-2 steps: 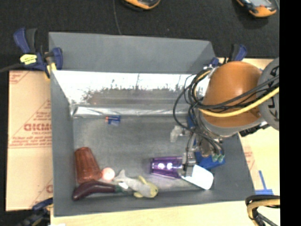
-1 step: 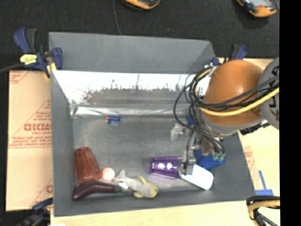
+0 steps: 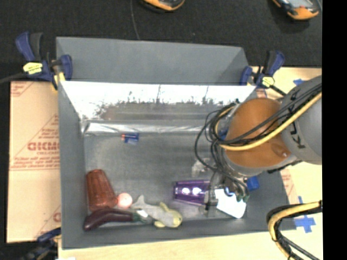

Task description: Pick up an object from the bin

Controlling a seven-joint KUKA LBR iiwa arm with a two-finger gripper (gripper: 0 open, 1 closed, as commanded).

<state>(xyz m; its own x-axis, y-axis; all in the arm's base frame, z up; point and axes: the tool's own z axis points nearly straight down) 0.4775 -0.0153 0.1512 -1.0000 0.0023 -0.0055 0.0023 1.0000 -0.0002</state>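
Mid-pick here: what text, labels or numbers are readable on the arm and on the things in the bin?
"KU": black letters on the grey arm link; the rest is cut off.
Purple container: white marks, too blurred to read.
White piece beside it: nothing readable.
Brown-red cylinder and pink ball: no text seen.

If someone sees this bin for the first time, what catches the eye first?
First, the robot's big orange cover at the right, with the gripper low beside a purple cylinder lying at the front right of the bin, next to a white piece. Next, the cluster in the front left corner: a brown-red cup, a pink ball and a dark purple aubergine-like toy.
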